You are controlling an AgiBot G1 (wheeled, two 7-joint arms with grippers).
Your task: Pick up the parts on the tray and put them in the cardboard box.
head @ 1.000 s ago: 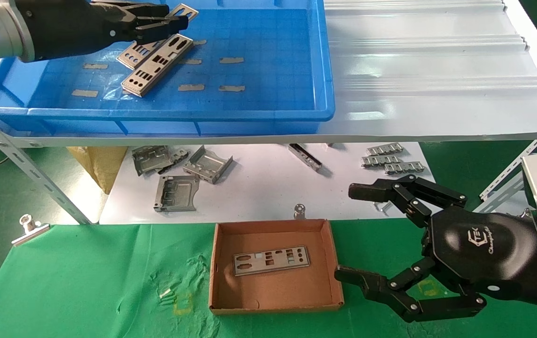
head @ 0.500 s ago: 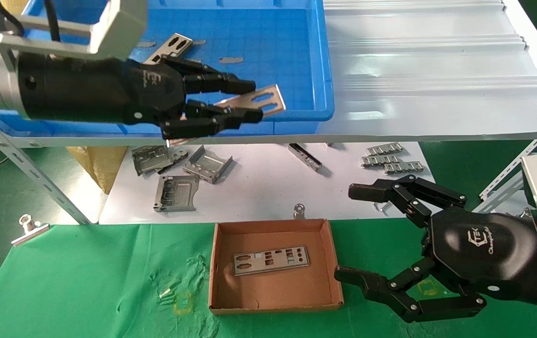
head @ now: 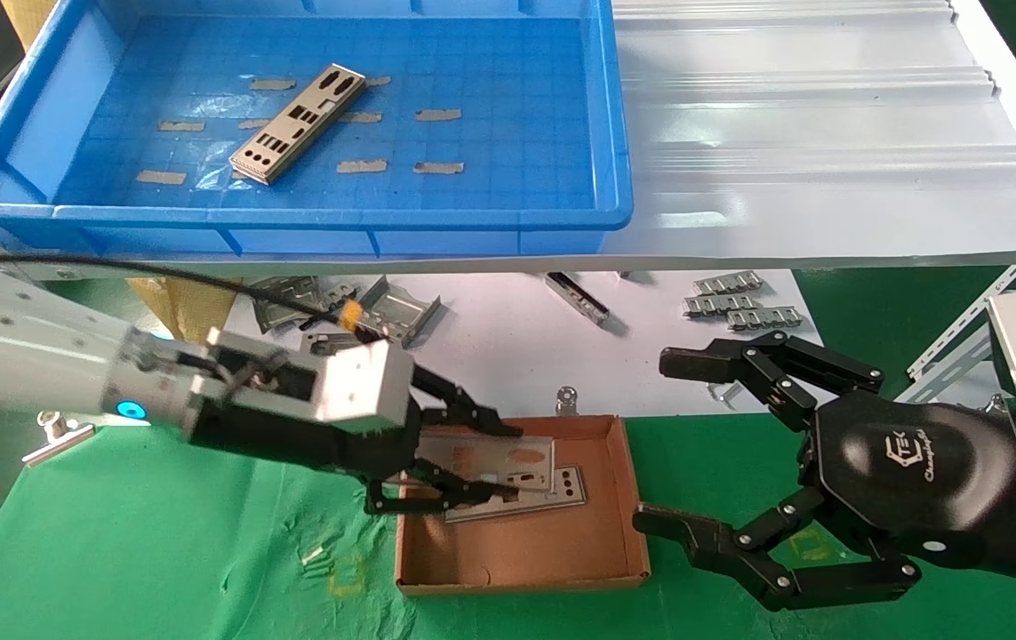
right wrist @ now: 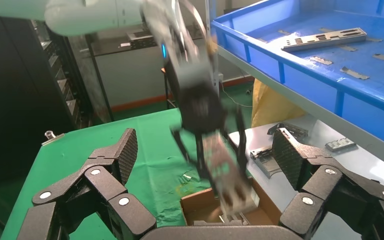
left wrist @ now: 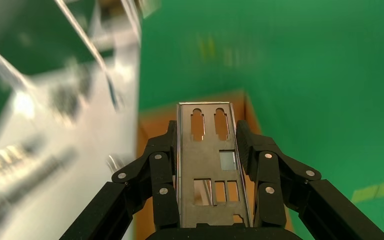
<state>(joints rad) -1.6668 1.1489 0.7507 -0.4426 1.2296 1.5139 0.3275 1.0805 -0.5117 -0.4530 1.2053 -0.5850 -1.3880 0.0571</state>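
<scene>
Green worktop carries the cardboard box. Left tool is clamped on one part, held over the box's left half above a second part lying inside. One more part lies in the blue tray. Right tool hangs spread apart beside the box.

My left tool is black with silver screws, blue ring light, white arm; my right tool carries a printed logo.
</scene>
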